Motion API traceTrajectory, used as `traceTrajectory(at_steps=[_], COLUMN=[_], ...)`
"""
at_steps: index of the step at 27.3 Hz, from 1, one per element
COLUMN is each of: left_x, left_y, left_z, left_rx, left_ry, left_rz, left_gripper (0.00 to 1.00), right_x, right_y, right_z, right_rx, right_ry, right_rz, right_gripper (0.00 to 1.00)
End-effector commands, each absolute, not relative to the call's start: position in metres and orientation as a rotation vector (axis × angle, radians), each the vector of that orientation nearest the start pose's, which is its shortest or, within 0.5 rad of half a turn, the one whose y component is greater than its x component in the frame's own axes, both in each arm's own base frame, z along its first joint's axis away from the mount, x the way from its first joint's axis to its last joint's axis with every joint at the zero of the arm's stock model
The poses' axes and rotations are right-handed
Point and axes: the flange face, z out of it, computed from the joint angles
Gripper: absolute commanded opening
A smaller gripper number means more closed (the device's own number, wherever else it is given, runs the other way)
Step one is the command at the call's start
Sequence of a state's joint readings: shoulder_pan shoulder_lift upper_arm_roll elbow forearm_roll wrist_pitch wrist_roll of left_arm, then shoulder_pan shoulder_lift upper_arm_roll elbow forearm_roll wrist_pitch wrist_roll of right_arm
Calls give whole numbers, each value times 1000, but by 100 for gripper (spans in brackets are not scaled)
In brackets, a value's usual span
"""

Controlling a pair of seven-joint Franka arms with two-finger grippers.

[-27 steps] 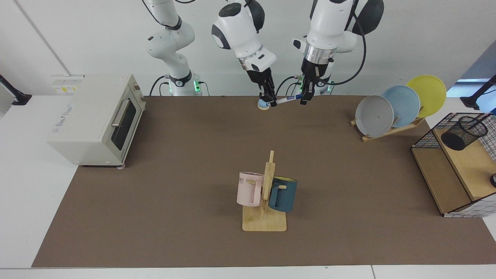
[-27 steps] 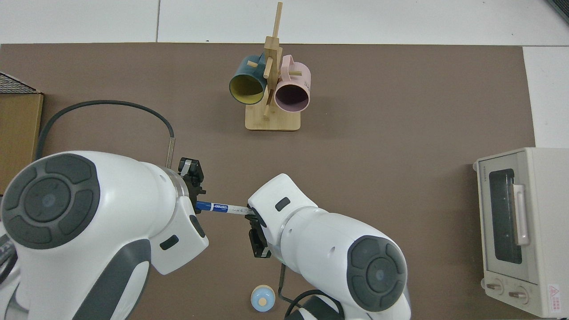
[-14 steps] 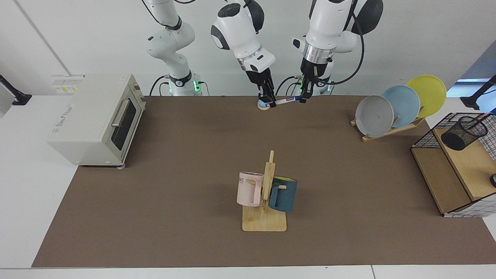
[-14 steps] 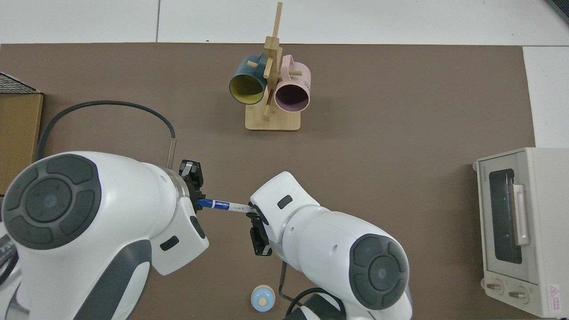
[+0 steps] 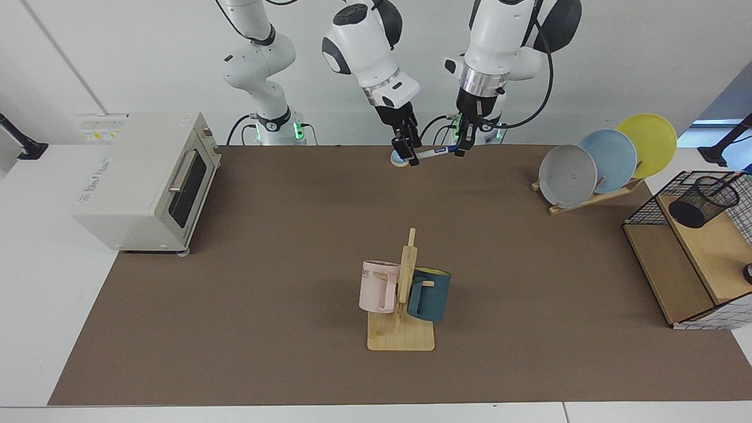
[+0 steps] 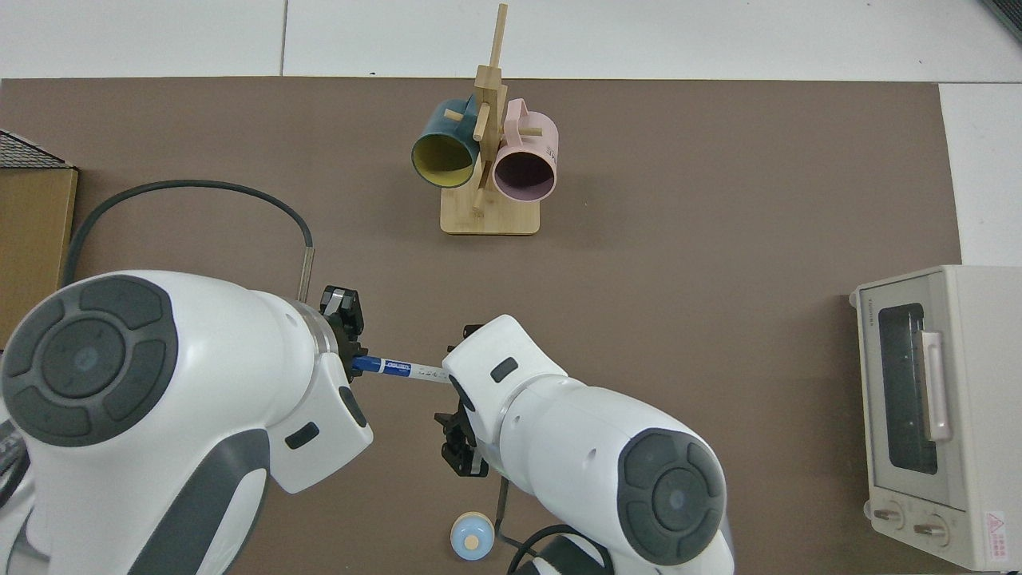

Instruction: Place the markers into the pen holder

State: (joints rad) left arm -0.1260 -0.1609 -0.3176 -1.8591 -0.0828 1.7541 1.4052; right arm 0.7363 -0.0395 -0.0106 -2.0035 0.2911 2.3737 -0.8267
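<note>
The white marker (image 5: 435,151) with its dark blue cap hangs level above the far edge of the mat, also seen from above as marker (image 6: 403,369). My left gripper (image 5: 462,147) is shut on its blue cap end; in the top view the left gripper (image 6: 352,364) is at the left. My right gripper (image 5: 408,151) stands open, its fingers spread on either side of the marker's white end, as the right gripper (image 6: 458,387) shows from above. The black mesh pen holder (image 5: 703,201) stands on the wooden shelf at the far right of the facing view, well away from both grippers.
A wire-and-wood shelf basket (image 5: 675,276) carries the holder. A plate rack with three plates (image 5: 605,161) stands beside it. A mug tree with pink and teal mugs (image 5: 404,294) is mid-mat, a toaster oven (image 5: 147,182) on the other side, a small blue round object (image 6: 471,537) under the arms.
The right gripper's fingers have spread apart and let go of the marker's white end. The left gripper keeps hold of the cap end, and the marker has barely moved.
</note>
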Motion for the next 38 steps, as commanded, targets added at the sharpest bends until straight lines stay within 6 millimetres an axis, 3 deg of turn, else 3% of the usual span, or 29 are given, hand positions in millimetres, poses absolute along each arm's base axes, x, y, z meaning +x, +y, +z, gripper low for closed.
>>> traceTrajectory(at_steps=[1,8,14,22,30,35,38], left_x=[462,464,475,499,510,520,523], left_y=[-232,-208,-161,-49,27,90,128], left_z=[588,585,584,596,633,647,647], left_rx=[-1900,-1869,-1817,-1722,-1582,-1438,-1358], left_ry=[2497,2425,2341,2286,2219,2234,2267], left_rz=[-66,108,303,483,593,611,603], left_gripper=[6,6,6,6,6,6,6], right_x=[427,432,432,428,437,461,476], right_y=[383,375,359,328,271,212,174], right_z=[518,512,509,535,572,598,603], right_rx=[-2228,-2248,-2274,-2405,-2564,-2680,-2753], right_ry=[-1803,-1796,-1782,-1657,-1403,-1305,-1220], right_rz=[-609,-557,-428,-337,-237,-193,-190], right_gripper=[100,100,100,100,100,100,100])
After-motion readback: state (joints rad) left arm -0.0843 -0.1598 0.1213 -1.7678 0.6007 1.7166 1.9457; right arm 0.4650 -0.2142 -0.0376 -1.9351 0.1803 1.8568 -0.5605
